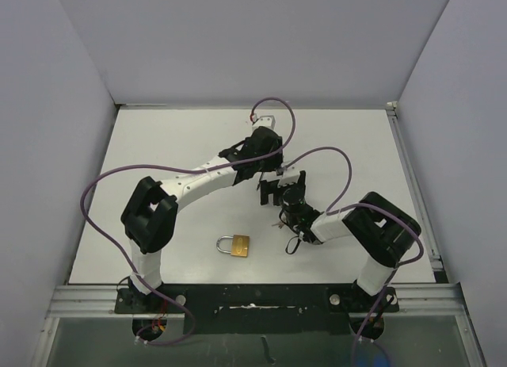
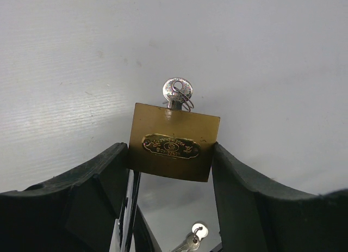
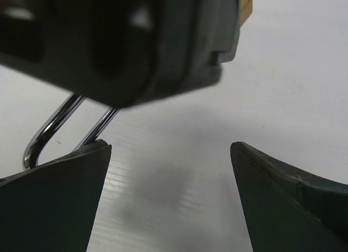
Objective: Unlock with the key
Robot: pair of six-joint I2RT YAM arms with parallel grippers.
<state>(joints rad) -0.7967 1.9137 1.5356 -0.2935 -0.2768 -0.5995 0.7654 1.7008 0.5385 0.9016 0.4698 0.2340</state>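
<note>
White table (image 1: 158, 145) is seen under the left gripper (image 2: 171, 154). A spare brass padlock (image 1: 235, 245) is laid flat on it, well apart from that gripper on the near-edge side, with its shackle pointed left. Grey walls (image 1: 238, 42) are set beyond the gripper and to both sides. A metal rail (image 1: 83, 300) is fixed along the near edge.
</note>
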